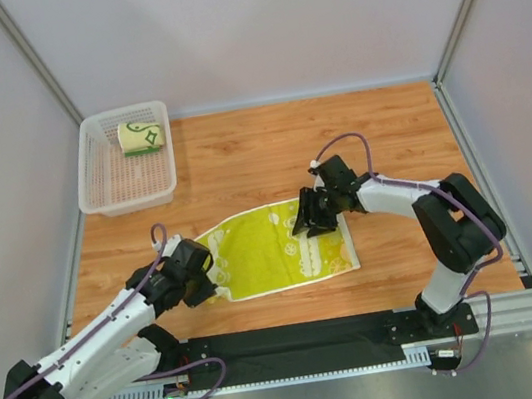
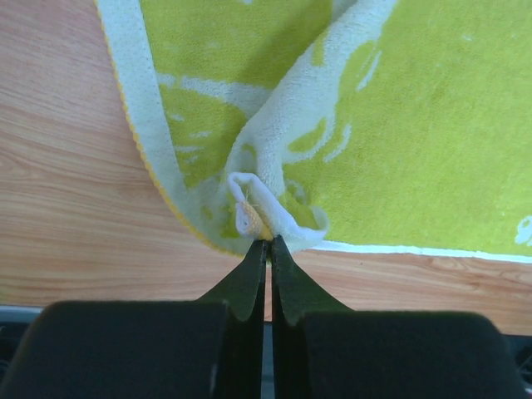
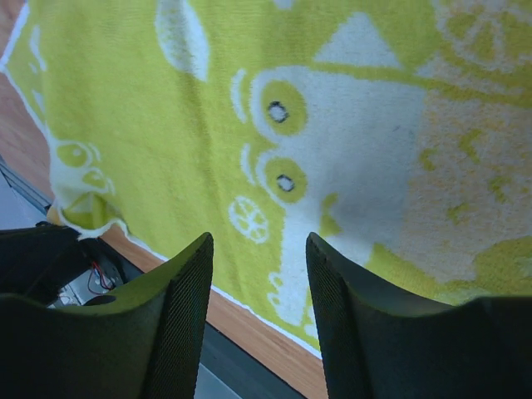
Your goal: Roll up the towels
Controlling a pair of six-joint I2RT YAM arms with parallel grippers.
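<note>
One towel (image 1: 141, 136), seemingly rolled, sits in the basket (image 1: 103, 190); near that basket the yellow towel (image 1: 265, 255) lies unrolled, left fingers (image 2: 245, 287) clenched on its corner, right fingers (image 3: 179, 307) parted above.

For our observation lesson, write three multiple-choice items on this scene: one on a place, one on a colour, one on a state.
1. Where is the rolled towel? A in the white basket; B on the bare wood; C in a gripper.
2. The flat towel is mainly: A blue; B yellow-green; C red.
3. The left gripper is: A wide open; B out of view; C shut on the flat towel's corner.
Answers: 1 A, it lies inside the mesh walls; 2 B, yellow-green with cream figures; 3 C, its jaws pinch a bunched corner.
</note>
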